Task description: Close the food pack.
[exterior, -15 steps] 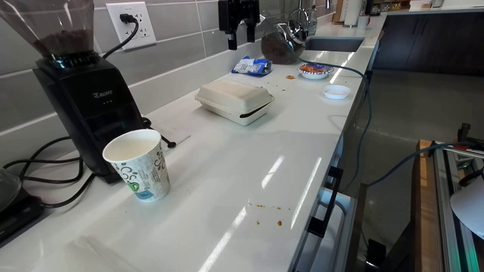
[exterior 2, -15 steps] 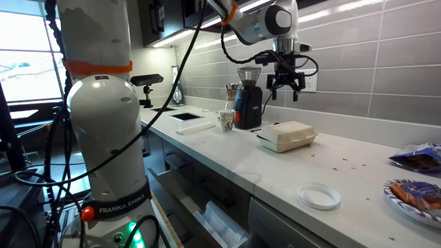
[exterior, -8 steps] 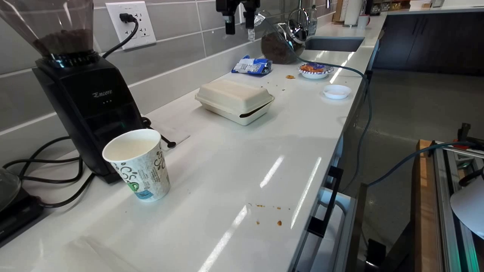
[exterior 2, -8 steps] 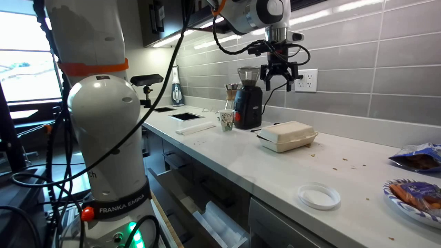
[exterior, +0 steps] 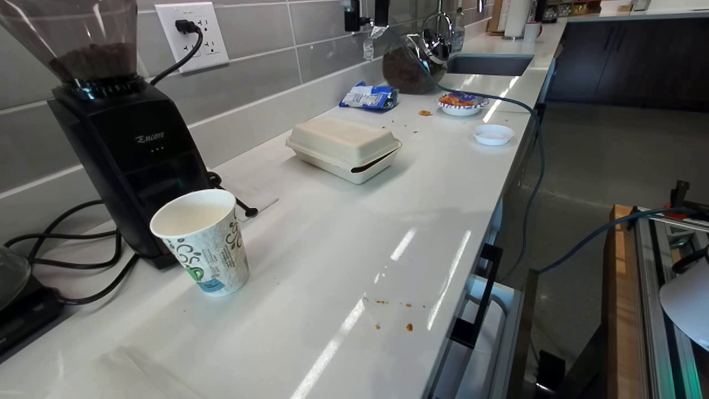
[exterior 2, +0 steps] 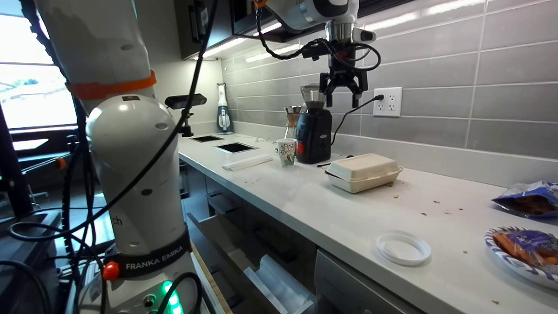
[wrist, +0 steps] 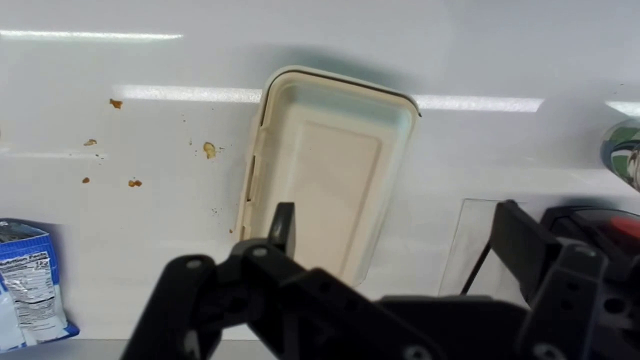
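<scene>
White arm (exterior 2: 130, 139), orange bands (exterior 2: 109, 90), black FRANKA EMIKA collar (exterior 2: 150, 258), dark looping cables (exterior 2: 281, 57), black hand (exterior 2: 342, 103) with round screws (wrist: 259, 251)

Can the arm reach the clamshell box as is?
Likely yes: the open gripper hangs higher than the clamshell takeout box, with nothing seen between them; the paper cup stands off to one side.

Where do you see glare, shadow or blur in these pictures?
Wrist view: glare streaks the counter on both sides of the food pack, soft shadow along its picture-top edge, claw slightly blurred. In an exterior view, the window is nearly washed out.
</scene>
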Tool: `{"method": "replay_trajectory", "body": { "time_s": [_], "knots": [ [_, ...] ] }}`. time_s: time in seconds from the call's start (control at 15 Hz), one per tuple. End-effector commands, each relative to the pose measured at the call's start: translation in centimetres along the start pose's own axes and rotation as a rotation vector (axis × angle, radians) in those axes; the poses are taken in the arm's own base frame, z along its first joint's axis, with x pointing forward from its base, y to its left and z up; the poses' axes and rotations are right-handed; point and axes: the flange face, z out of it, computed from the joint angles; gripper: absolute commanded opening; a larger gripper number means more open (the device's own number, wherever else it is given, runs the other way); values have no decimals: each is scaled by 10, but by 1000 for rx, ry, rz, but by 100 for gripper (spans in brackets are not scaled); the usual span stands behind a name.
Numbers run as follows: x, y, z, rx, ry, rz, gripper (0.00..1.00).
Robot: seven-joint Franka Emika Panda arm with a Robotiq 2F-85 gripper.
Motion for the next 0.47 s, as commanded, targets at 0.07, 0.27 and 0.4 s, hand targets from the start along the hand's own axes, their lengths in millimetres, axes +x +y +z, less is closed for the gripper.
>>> {"method": "replay_trajectory", "body": {
  "time_s": [0.07, 0.27, 0.4],
  "knots": [
    [-1, -1, -4, -1, 5, -1, 100],
    [0, 0, -2, 0, 2, 0, 100],
    [0, 0, -2, 0, 1, 0, 100]
  ]
}}
